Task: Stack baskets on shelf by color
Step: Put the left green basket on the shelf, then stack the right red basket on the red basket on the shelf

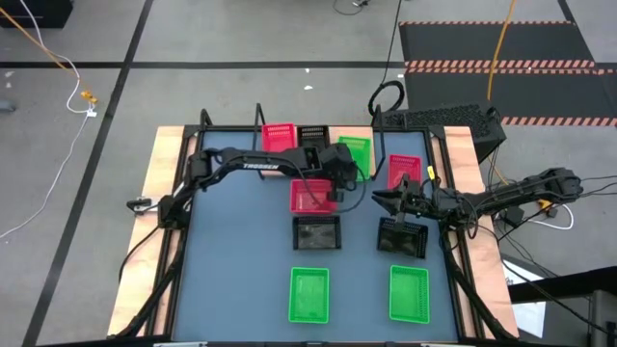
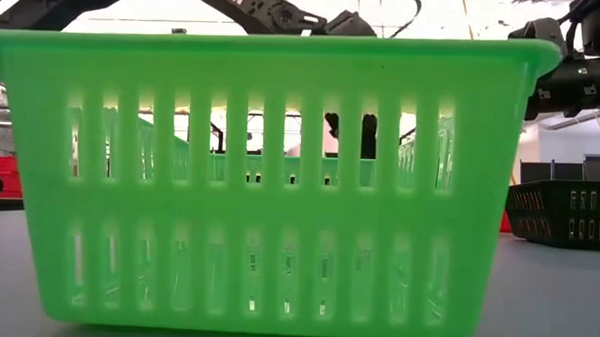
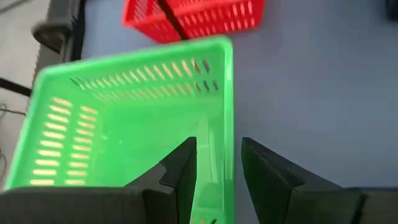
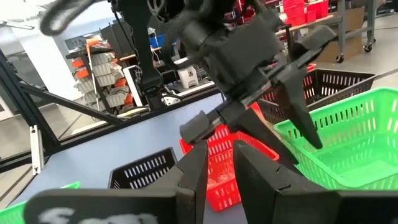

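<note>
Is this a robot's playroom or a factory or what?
Probably a robot lab or workshop. Two dark arms work at a blue-grey table with colored baskets, cables trail over the bare floor, and shelves of parts stand behind.

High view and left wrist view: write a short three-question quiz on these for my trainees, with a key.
1. How many green baskets lie on the tabletop at its near edge?
2. True or false: on the shelf, a black basket stands beside a red basket.
3. The left gripper is at the wall of a basket of which colour? A red, B black, C green.

Key: 1: two. 2: true. 3: C.
</note>
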`<state>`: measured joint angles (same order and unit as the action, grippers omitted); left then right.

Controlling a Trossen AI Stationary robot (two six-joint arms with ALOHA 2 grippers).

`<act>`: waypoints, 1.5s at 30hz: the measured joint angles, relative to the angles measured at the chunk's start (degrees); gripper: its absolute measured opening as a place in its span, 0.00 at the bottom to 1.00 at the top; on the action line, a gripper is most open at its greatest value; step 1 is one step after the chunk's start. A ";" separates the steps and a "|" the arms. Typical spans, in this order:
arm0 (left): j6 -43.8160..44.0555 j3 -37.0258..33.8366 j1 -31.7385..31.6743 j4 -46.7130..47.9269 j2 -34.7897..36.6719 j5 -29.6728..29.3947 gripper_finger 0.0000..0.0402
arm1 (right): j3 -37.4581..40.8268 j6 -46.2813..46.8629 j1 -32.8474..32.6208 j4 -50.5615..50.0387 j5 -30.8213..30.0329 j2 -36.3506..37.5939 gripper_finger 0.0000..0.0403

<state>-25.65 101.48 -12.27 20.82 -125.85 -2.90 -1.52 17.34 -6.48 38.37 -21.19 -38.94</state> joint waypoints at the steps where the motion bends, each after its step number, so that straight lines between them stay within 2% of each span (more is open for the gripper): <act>1: 0.00 -0.01 -0.04 -0.07 -0.01 0.00 0.32 | 0.00 0.00 0.00 -0.08 0.00 0.00 0.17; 5: 0.60 -0.01 -0.09 -2.14 0.06 -0.11 0.31 | 0.01 0.00 0.00 -0.21 0.00 -0.04 0.17; 15: 4.64 0.01 -0.58 -5.46 0.10 -0.02 0.08 | 0.02 0.85 0.00 -0.52 0.00 -0.17 0.17; 21: 5.69 0.00 -2.24 -6.79 -0.29 -0.13 0.02 | 0.00 0.85 0.00 -0.52 0.00 -0.17 0.17; 24: 6.95 0.01 -2.89 -7.90 -0.65 -0.11 0.05 | 0.01 0.85 0.00 -0.52 0.00 -0.20 0.17; 31: 6.80 0.01 -3.18 -8.07 -1.17 -0.09 0.20 | 0.01 0.85 0.00 -1.03 0.00 -0.23 0.17; 39: 5.05 0.00 -1.30 -7.10 -0.14 -0.37 0.29 | 0.00 1.04 0.00 -2.35 0.00 -0.26 0.17; 45: 13.25 -0.01 2.24 -6.84 3.32 -7.08 0.34 | 0.00 1.84 0.00 -4.32 -0.04 -0.35 0.17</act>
<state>-12.40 101.47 -10.03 13.98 -122.53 -9.98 -1.51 19.18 -6.48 34.05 -21.23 -39.29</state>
